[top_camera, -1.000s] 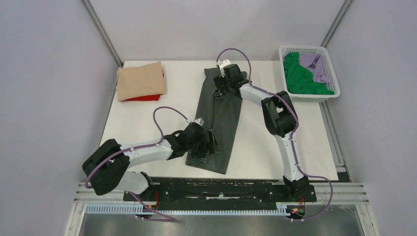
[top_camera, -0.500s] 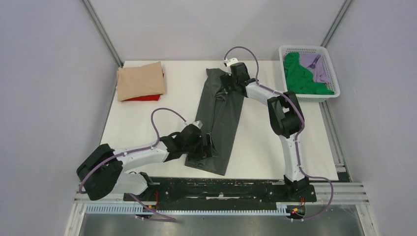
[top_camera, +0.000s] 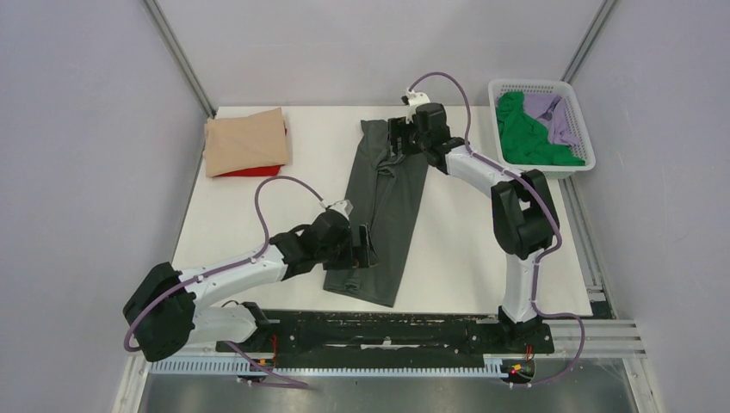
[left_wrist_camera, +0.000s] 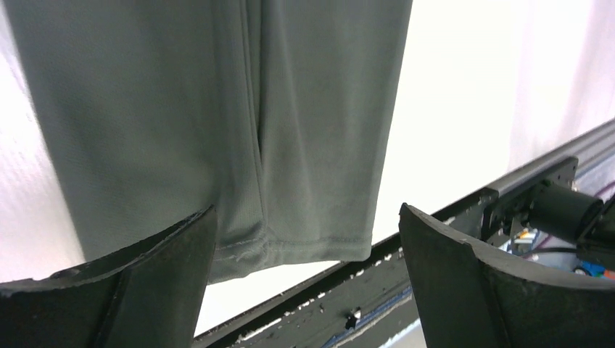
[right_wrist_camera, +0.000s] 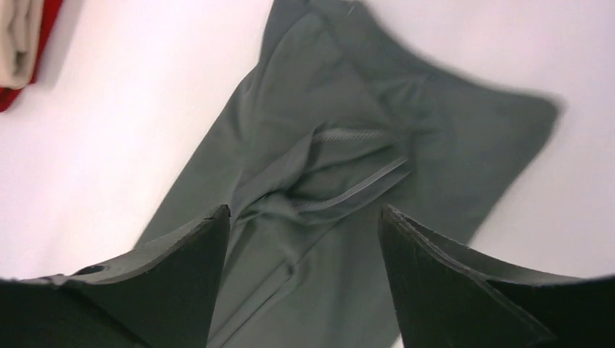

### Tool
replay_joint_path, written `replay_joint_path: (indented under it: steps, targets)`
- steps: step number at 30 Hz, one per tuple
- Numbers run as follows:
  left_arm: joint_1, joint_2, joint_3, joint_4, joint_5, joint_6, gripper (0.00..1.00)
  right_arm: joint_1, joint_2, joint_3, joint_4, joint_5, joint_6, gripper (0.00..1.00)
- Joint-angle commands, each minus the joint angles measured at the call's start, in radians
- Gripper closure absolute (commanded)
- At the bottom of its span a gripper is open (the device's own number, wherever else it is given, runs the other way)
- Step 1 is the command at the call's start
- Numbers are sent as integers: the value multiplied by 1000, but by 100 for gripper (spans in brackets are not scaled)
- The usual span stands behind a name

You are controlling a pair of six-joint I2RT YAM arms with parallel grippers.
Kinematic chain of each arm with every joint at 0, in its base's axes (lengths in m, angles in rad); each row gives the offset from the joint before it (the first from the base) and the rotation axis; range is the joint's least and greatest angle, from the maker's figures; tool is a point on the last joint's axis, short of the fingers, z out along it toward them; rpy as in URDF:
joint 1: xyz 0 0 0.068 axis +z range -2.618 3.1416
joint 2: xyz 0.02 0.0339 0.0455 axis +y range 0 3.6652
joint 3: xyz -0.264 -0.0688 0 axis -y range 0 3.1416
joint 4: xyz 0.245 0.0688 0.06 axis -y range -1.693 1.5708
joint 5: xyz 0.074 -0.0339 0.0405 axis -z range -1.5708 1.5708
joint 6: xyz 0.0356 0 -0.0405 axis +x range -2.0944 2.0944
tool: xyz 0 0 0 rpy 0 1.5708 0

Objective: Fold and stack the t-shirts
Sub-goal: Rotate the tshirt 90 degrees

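A dark grey t-shirt (top_camera: 387,206), folded lengthwise into a long strip, lies flat down the middle of the table. My left gripper (top_camera: 361,249) is open and hovers over its near end; in the left wrist view (left_wrist_camera: 306,210) the hem (left_wrist_camera: 312,250) lies between the jaws, untouched. My right gripper (top_camera: 398,138) is open over the far collar end, with rumpled cloth (right_wrist_camera: 341,167) between the jaws (right_wrist_camera: 304,210). A folded tan t-shirt (top_camera: 245,140) lies on a red t-shirt (top_camera: 251,171) at the back left. A green t-shirt (top_camera: 525,138) and a lilac t-shirt (top_camera: 555,116) fill the basket.
The white lattice basket (top_camera: 495,90) stands at the back right corner. The black base rail (top_camera: 387,331) runs along the near table edge and shows in the left wrist view (left_wrist_camera: 435,239). Grey walls close in the left, back and right sides.
My right arm has lifted its gripper higher over the shirt's far end. My left gripper has edged a little farther from the near edge. The shirt stays flat.
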Motion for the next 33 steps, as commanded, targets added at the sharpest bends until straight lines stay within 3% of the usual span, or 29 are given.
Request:
replay_joint_path:
  steps: [1,4,10,18,23,33]
  targets:
    - [45,-26,46,-7,-100,19,0,1,6,-54,40,-179,171,29]
    - [102,-48,14,65,-57,12,0,1,37,-50,39,-171,204,46]
    - [209,-44,-13,121,28,31,0,1,119,23,12,-103,222,48]
    - [225,6,-25,173,77,29,0,2,219,110,0,-90,269,49]
    - [225,46,-28,198,92,25,0,1,247,123,39,-79,290,57]
    - [226,85,-33,214,102,17,0,1,224,99,50,-121,306,82]
